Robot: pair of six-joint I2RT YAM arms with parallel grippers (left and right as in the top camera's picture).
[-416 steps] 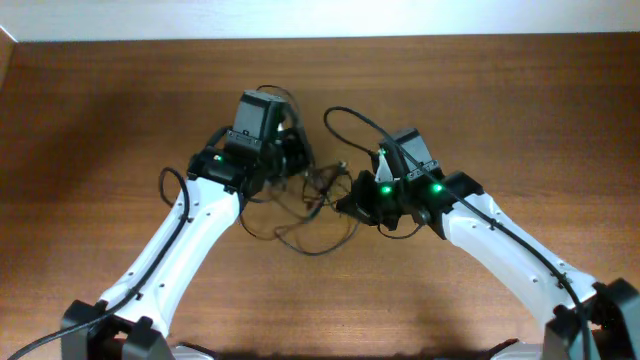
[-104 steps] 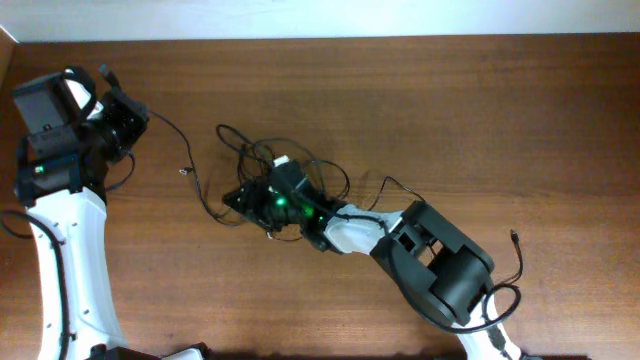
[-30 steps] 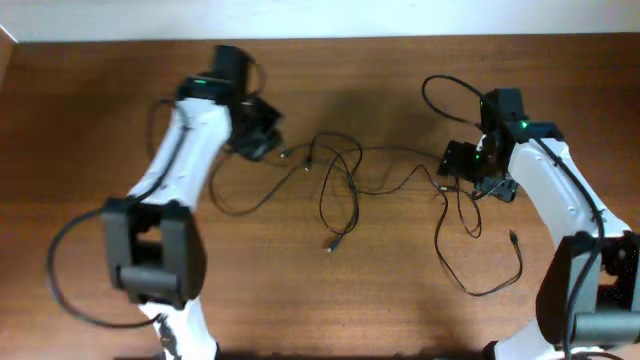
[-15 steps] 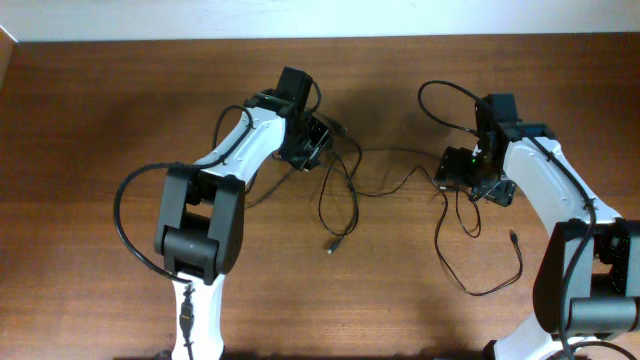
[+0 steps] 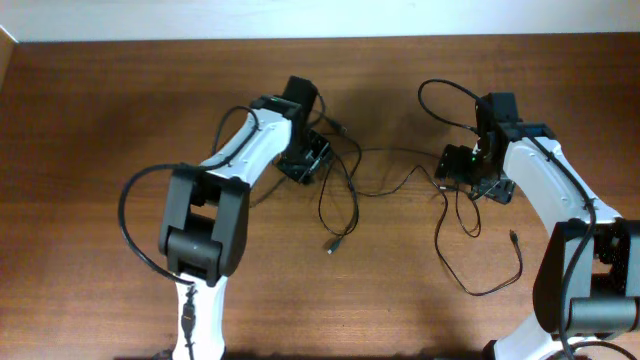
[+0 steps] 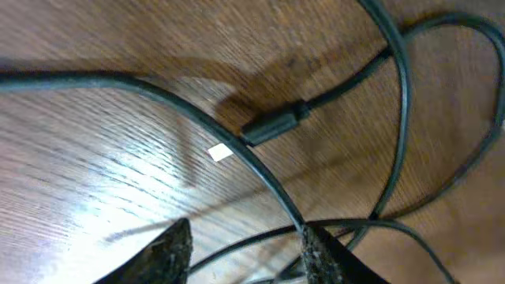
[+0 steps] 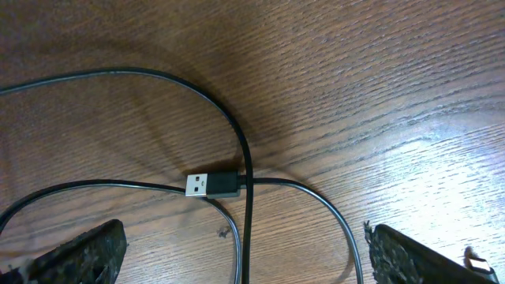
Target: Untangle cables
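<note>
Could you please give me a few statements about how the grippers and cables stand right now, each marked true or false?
1. The right gripper has its fingers wide apart, with a USB plug lying on the table ahead of them. True.
2. The left gripper is shut on a cable. False: its fingers stand apart.
3. A cable crosses right behind the USB plug. True.
4. The table is white. False: it is brown wood.

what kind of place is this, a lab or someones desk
Probably a robotics lab bench: white left arm and right arm at a wooden table, with thin black cables strewn across it.
</note>
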